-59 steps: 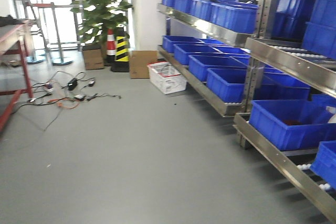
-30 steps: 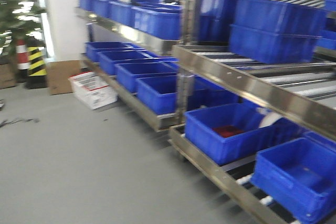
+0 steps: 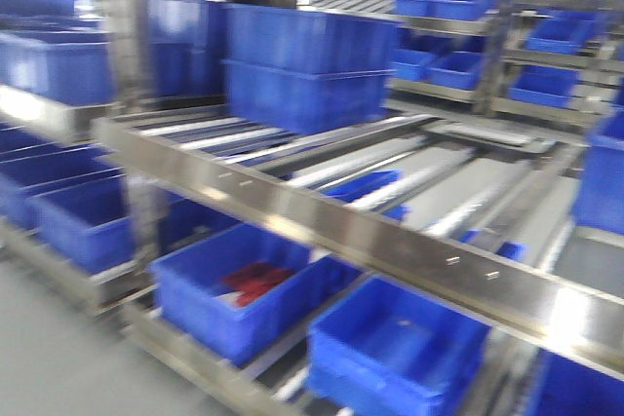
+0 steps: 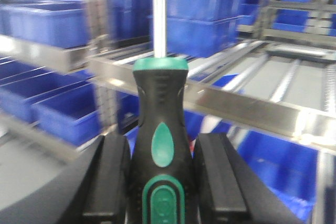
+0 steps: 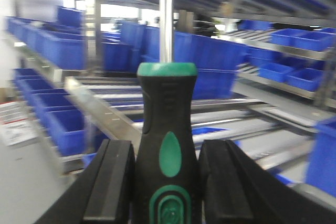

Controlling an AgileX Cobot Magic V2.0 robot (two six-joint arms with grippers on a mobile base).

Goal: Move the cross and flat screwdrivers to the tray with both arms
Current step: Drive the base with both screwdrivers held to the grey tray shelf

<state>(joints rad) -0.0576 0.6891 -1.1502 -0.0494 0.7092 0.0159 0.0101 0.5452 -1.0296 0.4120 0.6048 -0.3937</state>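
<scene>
Because each screwdriver is a rigid tool with a chunky, rubbery-looking black and green handle and a thin polished shaft, I'd judge it light, stiff and hard to harm. The handle is the place to take it; the bare steel looks slick. That is how both are held.

Closest in, on the left wrist view, the left end effector point(image 4: 161, 145) is clamped on one screwdriver point(image 4: 160, 103). A black finger presses each side of the handle's lower half. The green collar and shaft stand straight up past the tips and run out of the top of the picture. The right end effector point(image 5: 167, 150) grips the other screwdriver point(image 5: 167, 108) the same way, centred between its fingers, shaft upright.

Beyond the tools runs a steel shelf rail point(image 3: 390, 241), with blue bins point(image 3: 234, 299) under and behind it, all smeared by blur. A flat grey shape point(image 3: 487, 133) lies on the shelf farther back, but I cannot tell whether it is the tray.
</scene>
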